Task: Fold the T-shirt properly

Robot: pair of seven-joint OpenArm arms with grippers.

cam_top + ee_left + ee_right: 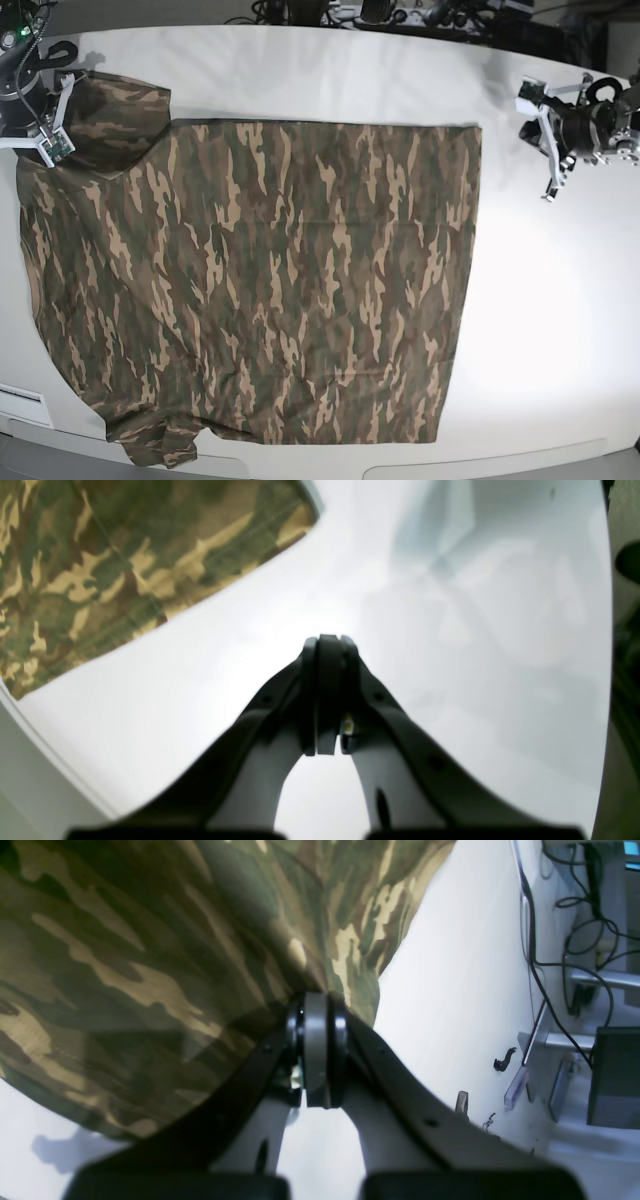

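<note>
camouflage t-shirt (270, 280) fills the frame's left and centre, bare white table (560, 300) right; right gripper (320, 1005) pinches its cloth, left gripper (327, 645) closed, empty.

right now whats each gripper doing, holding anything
left gripper: shut, empty, over bare table.
right gripper: shut on the T-shirt.

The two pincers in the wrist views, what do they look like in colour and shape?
Both look alike. The left pincer and the right pincer each have two straight black fingers, narrowing to slim tips with black pads. In the base view the arms carry white bracket parts, and black cables run along them.
</note>
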